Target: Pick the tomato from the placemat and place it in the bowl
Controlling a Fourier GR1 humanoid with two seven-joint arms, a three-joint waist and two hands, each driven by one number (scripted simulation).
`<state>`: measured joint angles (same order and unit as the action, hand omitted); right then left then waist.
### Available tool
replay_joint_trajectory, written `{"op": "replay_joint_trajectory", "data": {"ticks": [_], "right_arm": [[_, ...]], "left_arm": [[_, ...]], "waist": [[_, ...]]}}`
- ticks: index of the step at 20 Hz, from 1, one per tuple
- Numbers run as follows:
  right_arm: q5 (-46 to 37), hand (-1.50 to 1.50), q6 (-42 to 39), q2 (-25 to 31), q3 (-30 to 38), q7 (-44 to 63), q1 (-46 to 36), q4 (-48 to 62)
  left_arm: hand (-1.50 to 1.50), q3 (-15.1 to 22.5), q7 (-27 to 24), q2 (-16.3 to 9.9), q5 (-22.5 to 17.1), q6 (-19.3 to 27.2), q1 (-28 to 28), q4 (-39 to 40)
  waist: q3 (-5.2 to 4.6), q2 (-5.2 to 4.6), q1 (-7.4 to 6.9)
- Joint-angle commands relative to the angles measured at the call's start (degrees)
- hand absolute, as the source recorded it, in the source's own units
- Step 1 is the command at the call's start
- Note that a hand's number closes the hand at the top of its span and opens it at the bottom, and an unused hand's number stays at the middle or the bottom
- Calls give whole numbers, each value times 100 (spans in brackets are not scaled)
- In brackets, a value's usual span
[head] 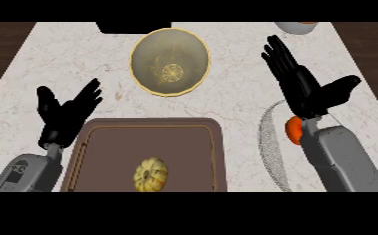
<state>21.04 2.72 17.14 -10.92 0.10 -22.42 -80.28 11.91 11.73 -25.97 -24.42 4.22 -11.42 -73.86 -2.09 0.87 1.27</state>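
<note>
Peeking below right hand [303, 86] — tomato [294, 130].

Bare counter [244, 86] separates bowl [170, 62] and placemat [272, 146].

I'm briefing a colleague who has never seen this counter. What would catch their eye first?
Probably the big olive bowl with its yellow rim, top centre. Then the right hand, open, raised above the tomato, an orange sliver half hidden by its forearm on the grey placemat. A yellow squash lies on the brown tray below.
</note>
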Motion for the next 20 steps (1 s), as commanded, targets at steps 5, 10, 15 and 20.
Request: {"op": "replay_joint_trajectory", "data": {"ticks": [5, 10, 15, 20], "right_arm": [[199, -150, -896, -55, -477, -587, 655, -1118], [-1932, -150, 1198, 612, -2, -1438, 1613, -1311], [-2769, -150, 1474, 1029, -400, -2170, 3403, -2727], [-3641, -150, 1727, 1933, -29, -1231, 4346, -3881]], "left_arm": [[0, -1001, -1361, -392, 423, 682, -475, -517], [0, -1318, -1481, -473, 319, 839, -196, -666], [0, -1290, -1779, -273, 377, 829, 97, -955], [0, -1384, -1486, -378, 294, 830, -39, -1204]], "waist": [[210, 7, -58], [204, 79, 265], [203, -11, 123], [193, -13, 139]]}}
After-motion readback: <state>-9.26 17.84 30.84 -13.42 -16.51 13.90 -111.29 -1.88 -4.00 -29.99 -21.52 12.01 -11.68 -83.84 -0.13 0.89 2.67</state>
